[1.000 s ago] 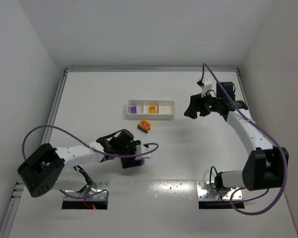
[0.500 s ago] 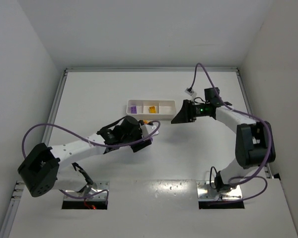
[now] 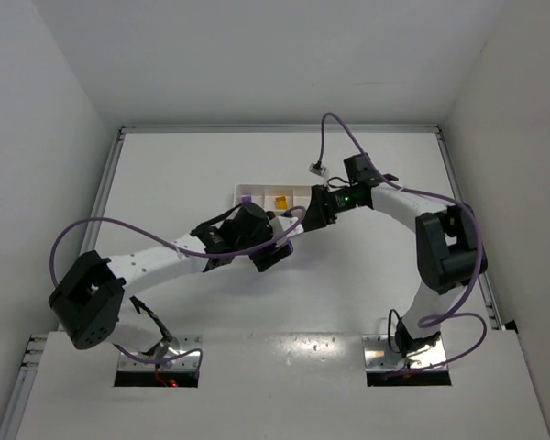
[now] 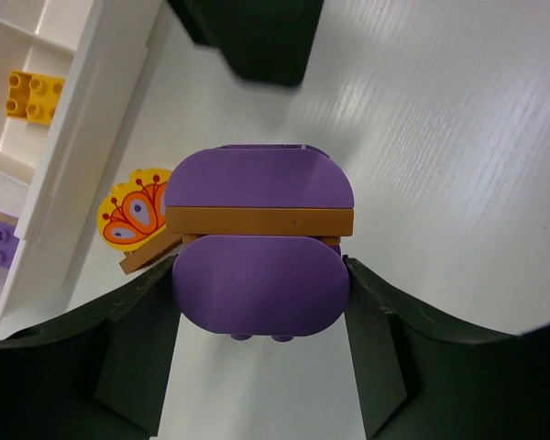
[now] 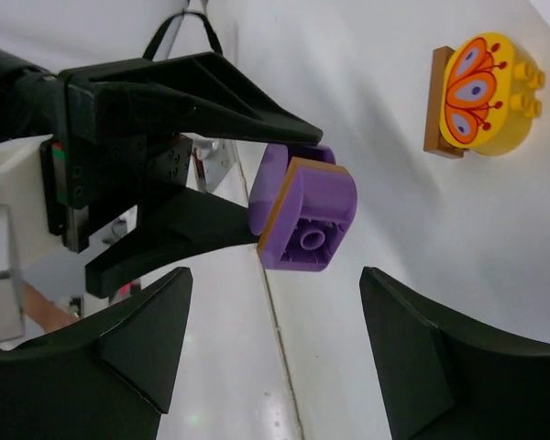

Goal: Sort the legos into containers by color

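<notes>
Step in hand: the left claw grips a stacked piece, two purple bricks with a brown plate between them, just beside the tray.
Right claw: spread wide, empty, facing that stack.
Elsewhere: a yellow-orange printed brick lies on the table near the tray; yellow and purple bricks already sit in compartments toward the far edge.
Next move: likely pulling the stack apart between both claws before binning.
</notes>
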